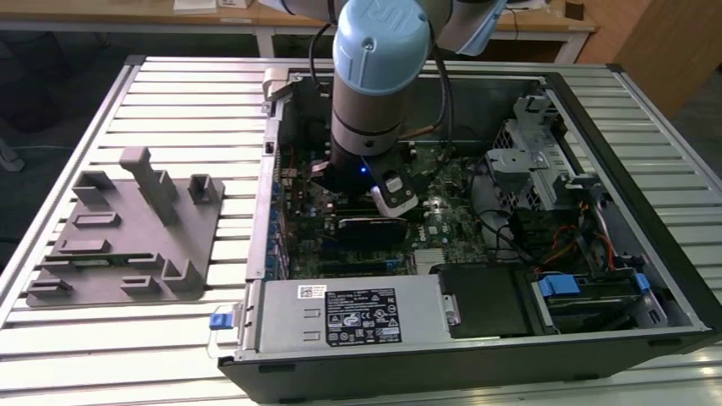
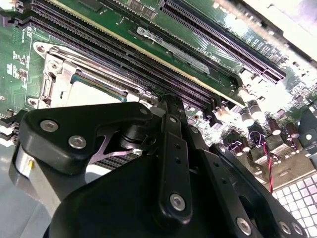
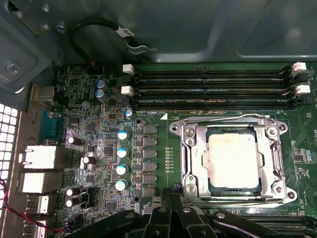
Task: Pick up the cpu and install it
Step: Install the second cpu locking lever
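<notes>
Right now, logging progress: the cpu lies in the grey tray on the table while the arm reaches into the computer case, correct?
Not quite. The cpu sits in the motherboard socket, as the first wrist view shows. The arm does reach into the case.

You have the open computer case [image 1: 631, 279] lying on the worktop [image 1: 181, 93], with the tray [image 1: 113, 245] of blocks beside it toward the exterior view's left. Inside the case your arm [image 1: 378, 76] reaches down over the motherboard [image 1: 451, 216]. In the first wrist view the cpu [image 3: 234, 159] sits in its socket [image 3: 190, 158] — the memory slots [image 3: 213, 87] run alongside, capacitors [image 3: 122, 158] on another side.
</notes>
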Robot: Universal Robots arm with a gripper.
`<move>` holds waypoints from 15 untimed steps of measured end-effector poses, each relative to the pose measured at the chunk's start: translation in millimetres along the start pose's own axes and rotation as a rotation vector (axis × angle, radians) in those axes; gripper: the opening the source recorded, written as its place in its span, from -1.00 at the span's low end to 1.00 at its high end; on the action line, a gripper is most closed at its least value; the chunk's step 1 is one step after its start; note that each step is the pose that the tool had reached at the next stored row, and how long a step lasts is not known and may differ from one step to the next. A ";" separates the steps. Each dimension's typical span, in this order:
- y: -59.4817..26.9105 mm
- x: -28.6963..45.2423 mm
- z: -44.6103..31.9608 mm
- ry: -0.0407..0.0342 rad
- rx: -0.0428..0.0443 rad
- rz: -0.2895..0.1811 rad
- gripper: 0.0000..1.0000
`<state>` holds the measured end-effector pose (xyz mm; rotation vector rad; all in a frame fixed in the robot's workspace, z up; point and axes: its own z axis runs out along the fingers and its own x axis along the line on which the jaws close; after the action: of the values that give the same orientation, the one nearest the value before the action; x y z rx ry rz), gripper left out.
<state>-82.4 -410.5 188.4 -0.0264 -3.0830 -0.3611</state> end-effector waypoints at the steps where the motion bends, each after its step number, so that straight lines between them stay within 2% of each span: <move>1: 0.0 0.0 0.0 0.0000 0.0001 0.000 -0.79; 7: 0.6 0.1 -2.5 -0.0003 0.0000 0.000 -0.79; 15: 3.6 0.6 -15.4 -0.0004 0.0002 0.002 -0.79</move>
<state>-82.5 -410.5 204.2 -0.0298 -3.0832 -0.3608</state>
